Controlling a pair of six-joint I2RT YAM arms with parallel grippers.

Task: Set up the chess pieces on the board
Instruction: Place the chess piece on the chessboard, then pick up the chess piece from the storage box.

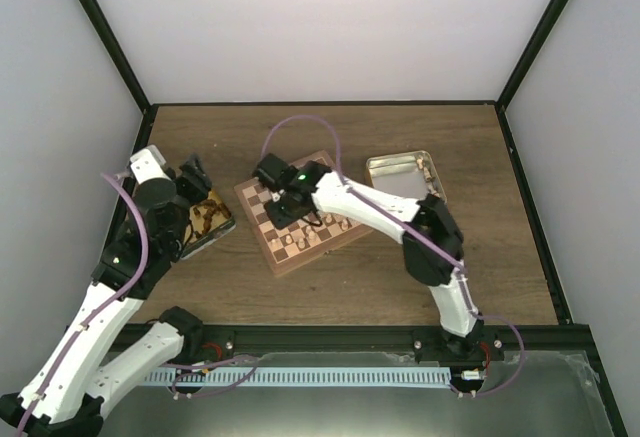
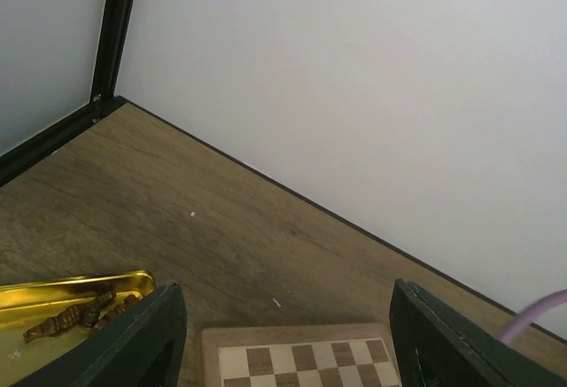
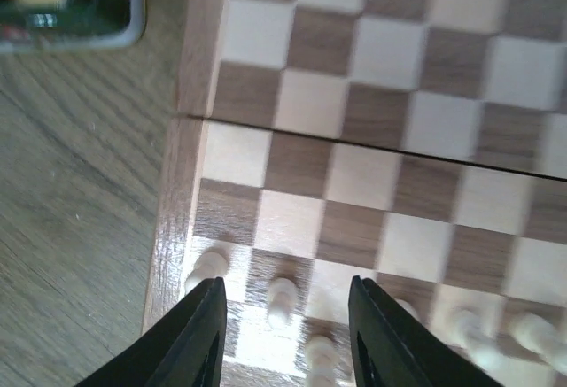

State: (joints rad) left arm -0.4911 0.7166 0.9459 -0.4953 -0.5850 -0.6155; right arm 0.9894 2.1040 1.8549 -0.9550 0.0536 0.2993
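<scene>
The chessboard (image 1: 300, 219) lies tilted in the middle of the table, with several pale pieces (image 1: 305, 240) standing on its near rows. My right gripper (image 1: 283, 204) hovers open and empty over the board's left part. In the right wrist view its fingers (image 3: 202, 329) straddle a pale pawn (image 3: 283, 299) standing on the board (image 3: 381, 104), without touching it; more pale pieces (image 3: 205, 269) stand beside it. My left gripper (image 1: 197, 185) is open and empty over the gold tin (image 1: 208, 219), which holds dark pieces (image 2: 75, 318). The board's corner (image 2: 301, 356) shows between the left fingers (image 2: 142, 343).
A silver tin (image 1: 404, 173) with a few pale pieces (image 1: 428, 169) lies to the right of the board. A dark tin corner (image 3: 71, 2) shows at the top left of the right wrist view. White walls and a black frame enclose the table.
</scene>
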